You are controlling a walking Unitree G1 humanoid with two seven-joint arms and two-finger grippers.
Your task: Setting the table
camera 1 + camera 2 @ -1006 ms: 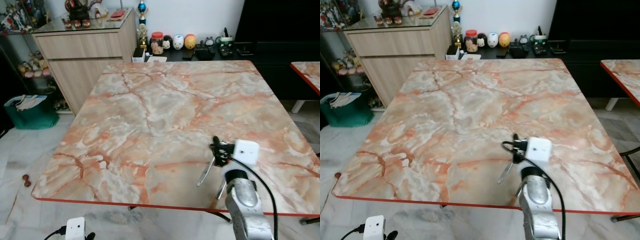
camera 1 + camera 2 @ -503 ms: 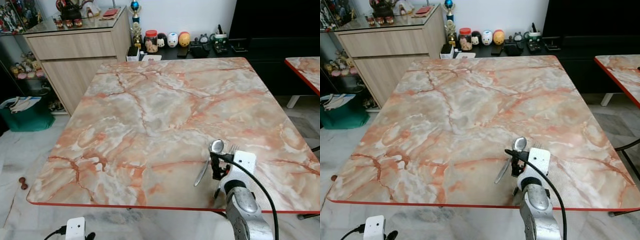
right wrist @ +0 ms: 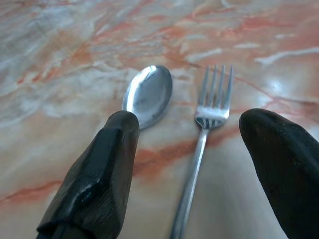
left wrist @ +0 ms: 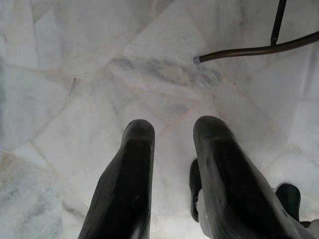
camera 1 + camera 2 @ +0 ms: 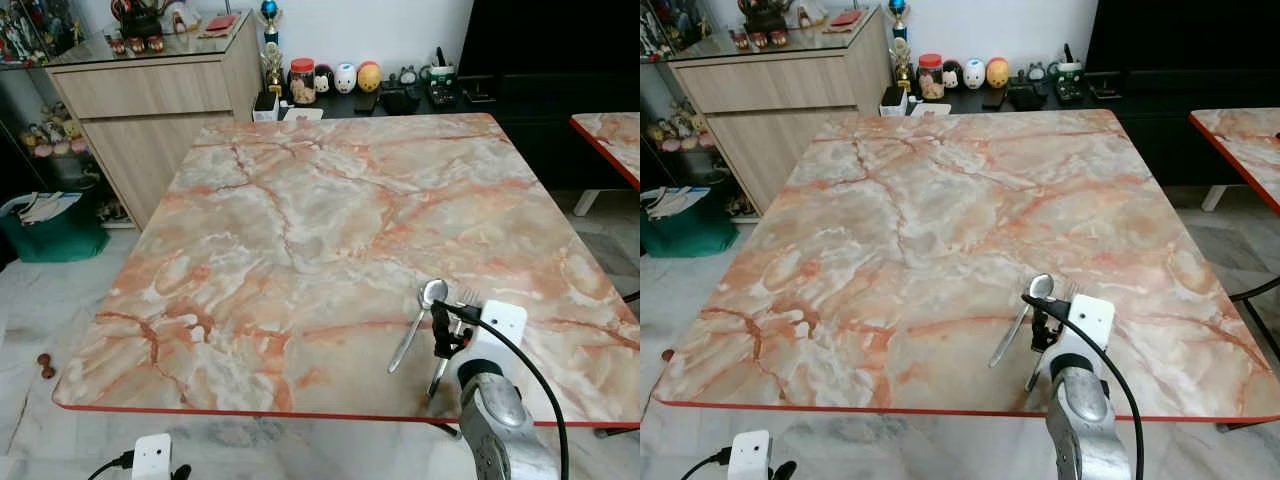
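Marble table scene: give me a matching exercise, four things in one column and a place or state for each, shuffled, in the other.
Things:
1. shiny metal spoon
2. silver metal fork
3. right gripper
4. left gripper

Places or states:
A. hangs low over the pale tiled floor
B. open, above the cutlery
C. lies on the table, left of its partner
D. lies on the table, tines pointing away from the robot

Pairs: 1-C, 2-D, 3-B, 4-A

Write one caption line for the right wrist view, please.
Right end effector open above the marble table, its fingers either side of a fork lying beside a spoon.
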